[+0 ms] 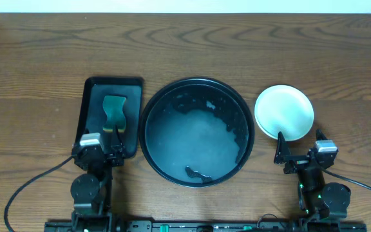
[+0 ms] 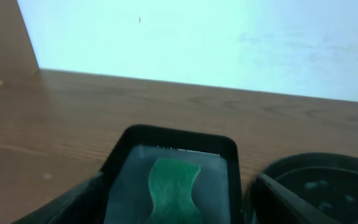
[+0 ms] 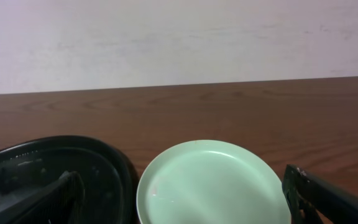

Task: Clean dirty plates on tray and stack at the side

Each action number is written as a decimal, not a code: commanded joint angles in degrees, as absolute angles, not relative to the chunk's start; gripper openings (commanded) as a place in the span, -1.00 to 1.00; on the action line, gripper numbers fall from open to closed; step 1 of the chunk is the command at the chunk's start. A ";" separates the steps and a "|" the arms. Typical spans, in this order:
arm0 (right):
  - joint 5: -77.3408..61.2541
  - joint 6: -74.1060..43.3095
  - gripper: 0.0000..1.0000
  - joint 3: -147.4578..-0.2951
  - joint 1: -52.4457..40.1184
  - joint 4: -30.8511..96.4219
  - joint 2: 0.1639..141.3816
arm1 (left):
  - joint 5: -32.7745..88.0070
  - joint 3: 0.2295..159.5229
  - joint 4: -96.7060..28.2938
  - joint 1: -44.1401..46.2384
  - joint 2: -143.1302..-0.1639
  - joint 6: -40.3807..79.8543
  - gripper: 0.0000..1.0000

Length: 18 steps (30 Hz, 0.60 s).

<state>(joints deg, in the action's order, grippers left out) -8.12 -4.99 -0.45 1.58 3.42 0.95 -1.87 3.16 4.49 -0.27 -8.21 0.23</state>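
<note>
wood table (image 1: 37,51), pale wall (image 2: 197,37)

Left arm (image 1: 94,161) and right arm (image 1: 314,169) sit low, jaws seemingly spread.

Near rim of plate (image 3: 213,183) off-frame

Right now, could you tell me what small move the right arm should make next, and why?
Probably draw the right gripper back, open: the mint plate already sits beside the tray, which shows no plate left, and the sponge lies parked.
</note>
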 commanded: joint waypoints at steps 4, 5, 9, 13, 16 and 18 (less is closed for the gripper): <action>-8.40 -5.50 0.98 -0.32 1.08 3.60 0.49 | -2.20 0.51 2.46 -0.47 -4.60 -3.01 0.49; -8.40 -5.50 0.99 -0.32 1.08 3.60 0.49 | -2.22 0.19 1.34 -0.47 -3.92 -3.03 0.49; -8.40 -5.50 0.98 -0.32 1.08 3.60 0.49 | -2.17 0.23 -4.10 -0.47 -1.17 -3.09 0.49; -8.38 -5.50 0.99 -0.32 1.08 3.60 0.49 | -2.13 0.23 -4.03 -0.40 -0.05 -2.98 0.49; -8.40 -5.50 0.99 -0.32 1.08 3.60 0.49 | -2.15 0.23 -4.03 -0.40 -0.08 -2.98 0.49; -8.40 -5.50 0.98 -0.32 1.08 3.60 0.49 | -2.15 0.23 -4.03 -0.40 -0.12 -2.98 0.49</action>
